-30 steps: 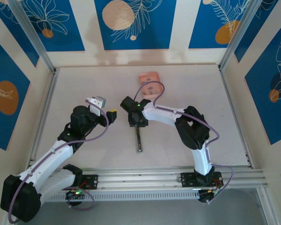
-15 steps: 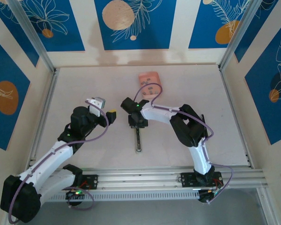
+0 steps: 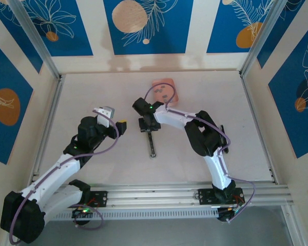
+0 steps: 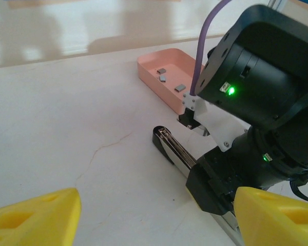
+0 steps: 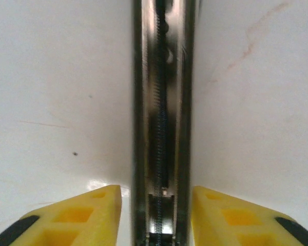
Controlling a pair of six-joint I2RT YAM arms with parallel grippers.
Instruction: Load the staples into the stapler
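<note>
Right end effector (image 5: pixel 155 190): yellow fingers (image 5: pixel 82 210) stood parted, one on either side of the stapler (image 5: pixel 161 102), whose open silver rail ran straight out from between them along the desk (image 5: pixel 51 77); a sliver of desk showed beside one finger, so it was not clamped. Left end effector (image 3: pixel 123 126): jaws spread wide and holding nothing, it hung over the desk to the left of the right end effector. Staples (image 4: pixel 180 87): several small grey strips lay in the pink tray (image 4: pixel 154 77), just beyond the right end effector.
</note>
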